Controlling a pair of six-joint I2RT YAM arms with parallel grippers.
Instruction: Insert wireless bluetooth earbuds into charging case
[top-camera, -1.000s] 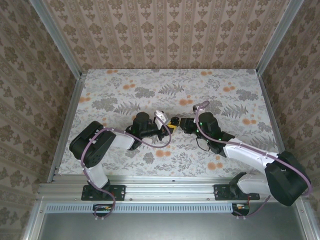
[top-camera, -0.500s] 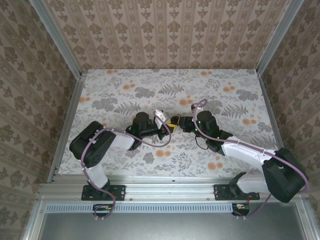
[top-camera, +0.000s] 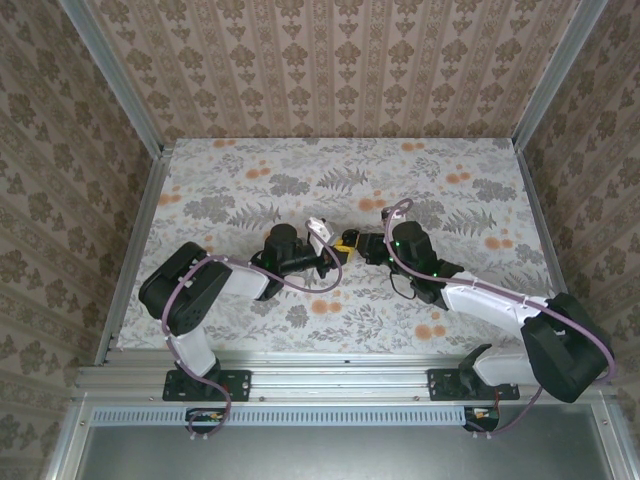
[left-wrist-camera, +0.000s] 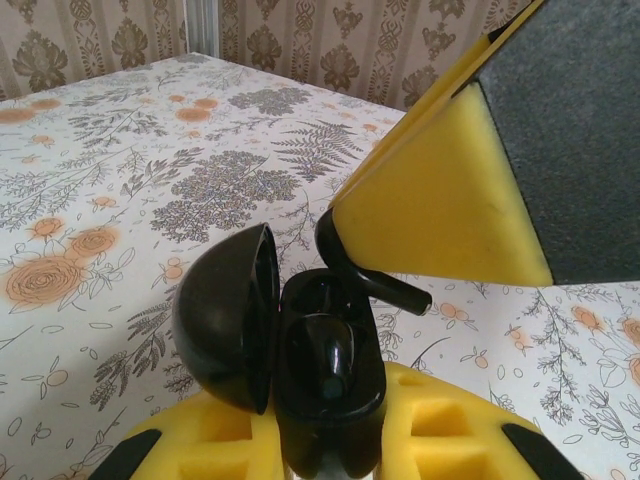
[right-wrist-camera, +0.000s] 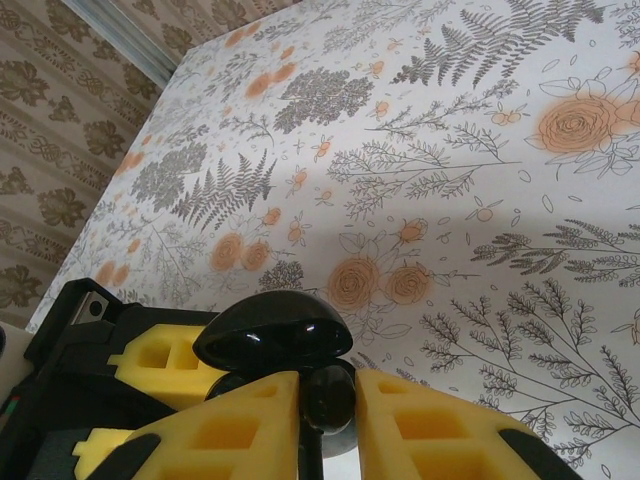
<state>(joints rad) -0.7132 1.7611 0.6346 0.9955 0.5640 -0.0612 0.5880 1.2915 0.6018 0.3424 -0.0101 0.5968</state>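
Observation:
The charging case (left-wrist-camera: 325, 385) is glossy black here, not white, and its lid (left-wrist-camera: 225, 315) stands swung open to the left. My left gripper (left-wrist-camera: 325, 450) is shut on the case's lower body between yellow foam pads (left-wrist-camera: 470, 430). One black earbud (left-wrist-camera: 332, 360) sits in a well. My right gripper (right-wrist-camera: 328, 420) is shut on a second black earbud (right-wrist-camera: 328, 395). Its stem (left-wrist-camera: 385, 285) hangs just over the case's open far rim, under the right gripper's yellow finger (left-wrist-camera: 450, 200). In the top view the left gripper (top-camera: 325, 258) and right gripper (top-camera: 345, 243) meet mid-table.
The floral tablecloth (top-camera: 250, 185) covers the table, with patterned walls on three sides and metal rails (top-camera: 135, 250) along the edges. A small white part (top-camera: 318, 228) sits on the left wrist. The right arm's cable (top-camera: 400, 285) loops near its wrist.
My right gripper has barely moved with its earbud, staying close to the left gripper and the open case. The left arm has barely shifted.

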